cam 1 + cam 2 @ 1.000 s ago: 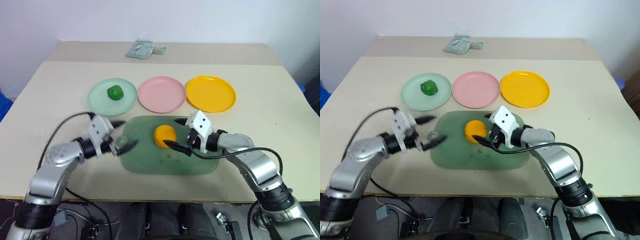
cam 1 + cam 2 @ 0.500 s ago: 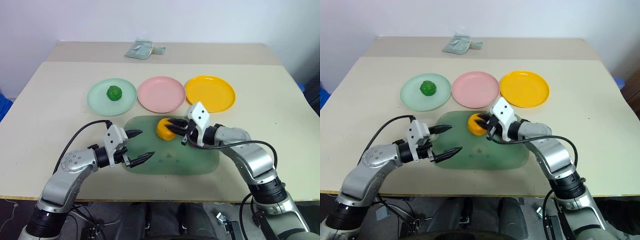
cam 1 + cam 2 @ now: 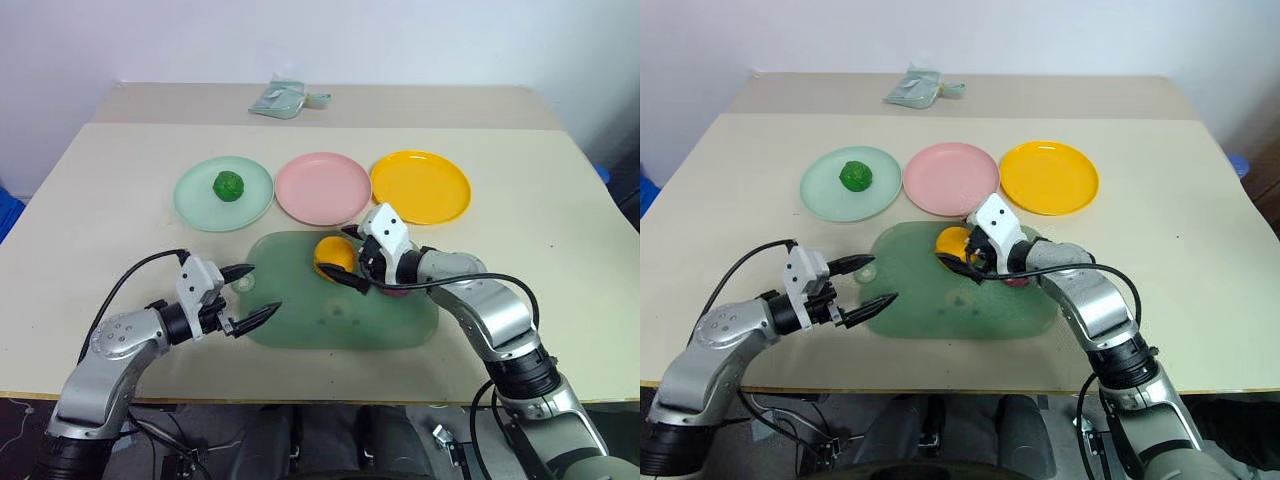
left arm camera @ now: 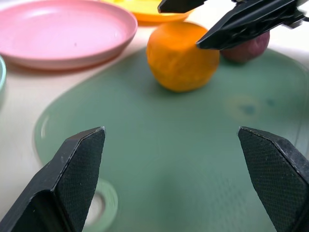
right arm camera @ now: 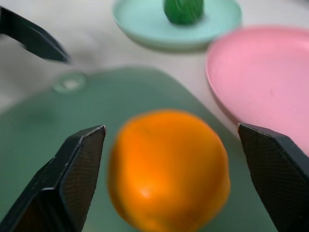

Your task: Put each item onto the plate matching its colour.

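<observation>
- My right gripper has its fingers spread wide on either side of the orange ball, not clamped on it.
- The orange ball sits on the green tray, near the tray's far edge, just in front of the pink plate.
- A dark reddish item lies on the tray beside the ball.
- My left gripper hangs open over the tray's ring-handle end, holding nothing.
- The green ball rests on the mint green plate; the yellow-orange plate is bare.
</observation>
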Tool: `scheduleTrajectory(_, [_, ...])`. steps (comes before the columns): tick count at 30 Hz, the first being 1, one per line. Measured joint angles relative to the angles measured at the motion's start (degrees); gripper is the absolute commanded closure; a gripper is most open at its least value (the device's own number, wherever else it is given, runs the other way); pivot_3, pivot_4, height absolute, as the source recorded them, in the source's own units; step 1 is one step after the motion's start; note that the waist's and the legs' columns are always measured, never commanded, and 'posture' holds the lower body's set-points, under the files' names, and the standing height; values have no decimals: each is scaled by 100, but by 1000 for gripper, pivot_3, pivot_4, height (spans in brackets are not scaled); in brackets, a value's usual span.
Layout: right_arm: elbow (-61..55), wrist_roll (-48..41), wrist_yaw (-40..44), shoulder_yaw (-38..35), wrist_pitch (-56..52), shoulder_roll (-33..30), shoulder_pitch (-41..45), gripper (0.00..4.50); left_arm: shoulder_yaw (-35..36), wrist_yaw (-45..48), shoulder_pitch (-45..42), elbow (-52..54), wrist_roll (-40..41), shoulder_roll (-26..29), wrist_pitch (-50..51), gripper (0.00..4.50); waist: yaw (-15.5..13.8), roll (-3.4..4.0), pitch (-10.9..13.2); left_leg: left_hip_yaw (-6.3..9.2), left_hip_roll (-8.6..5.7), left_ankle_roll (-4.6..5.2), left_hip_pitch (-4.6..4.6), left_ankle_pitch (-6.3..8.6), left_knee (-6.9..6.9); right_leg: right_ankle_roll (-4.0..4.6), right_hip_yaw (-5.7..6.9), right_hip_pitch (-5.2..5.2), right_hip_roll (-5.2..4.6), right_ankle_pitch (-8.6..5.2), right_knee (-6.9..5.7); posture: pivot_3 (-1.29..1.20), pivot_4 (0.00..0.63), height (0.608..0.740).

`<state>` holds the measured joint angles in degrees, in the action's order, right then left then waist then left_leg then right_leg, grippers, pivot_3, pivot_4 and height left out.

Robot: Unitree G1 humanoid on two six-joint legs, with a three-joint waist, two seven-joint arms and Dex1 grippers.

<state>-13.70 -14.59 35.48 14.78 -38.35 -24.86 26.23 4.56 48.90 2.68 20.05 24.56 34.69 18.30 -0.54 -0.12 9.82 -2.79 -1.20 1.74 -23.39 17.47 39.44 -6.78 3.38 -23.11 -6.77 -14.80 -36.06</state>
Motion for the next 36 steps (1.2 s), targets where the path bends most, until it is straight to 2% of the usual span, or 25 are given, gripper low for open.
scheduleTrajectory(2, [92,89,-15,56,-2,14,11,29,37,3,7,25,35,0,0,0,2,0,0,0,0,0,0,0,0,0,0,0,0,0,0,0,150,740])
scheduleTrajectory(6, [259,208,-36,63,32,103,48,1176,82,-15,74,87,90,-4,-17,0,19,0,0,-1,1,0,0,0,-1,0,-1,-1,0,0,0,0,150,740])
scheduleTrajectory(7, [279,211,-44,50,47,137,67,1255,81,-28,100,89,91,-7,-19,0,23,0,0,-1,1,0,0,0,-2,0,0,-1,1,0,0,0,150,740])
scheduleTrajectory(13, [332,83,-190,-425,112,292,576,1255,78,-90,111,106,90,-36,-20,0,29,3,2,-2,0,-1,-1,0,-3,0,-1,-4,0,0,-1,0,150,740])
scheduleTrajectory(18, [2030,522,-1572,-1312,154,452,1896,1255,-52,-219,9,186,84,-141,-12,0,5,0,0,-1,-4,-3,-1,-1,-10,1,0,-6,-1,0,-2,0,150,740])
scheduleTrajectory(22, [3489,822,-1954,-1484,523,367,2053,1255,-112,-316,-29,258,84,-169,5,0,55,4,2,-12,-4,-3,-3,-2,-27,1,-3,-10,1,0,-3,0,150,740])
scheduleTrajectory(24, [4244,906,-1947,-1488,892,368,2080,204,-155,-377,-63,292,85,-204,32,0,136,9,5,-17,-1,-3,-4,-3,-29,1,-2,-10,4,0,-2,0,150,740])
scheduleTrajectory(25, [4471,891,-1899,-1542,1125,363,2130,29,-170,-412,-67,323,85,-238,44,0,156,12,7,-20,-1,-2,-4,-3,-28,0,-3,-10,4,0,-2,0,150,740])
scheduleTrajectory(29, [4531,833,-1451,-1654,1636,185,2176,29,-217,-478,-95,451,90,-256,108,0,174,22,12,-22,5,-3,-3,-3,-28,0,-5,-12,9,0,-2,0,150,740])
scheduleTrajectory(32, [3672,539,-806,-1758,1858,-65,1860,29,-243,-512,-80,477,91,-263,122,0,139,22,13,-20,4,-1,-3,-2,-27,-1,-5,-9,6,0,-2,0,150,740])
scheduleTrajectory(36, [1720,-470,801,-1874,1471,-905,524,29,-310,-485,-41,472,98,-260,133,0,-5,22,12,-14,2,9,-4,4,-20,-1,-3,2,0,1,8,0,150,740])
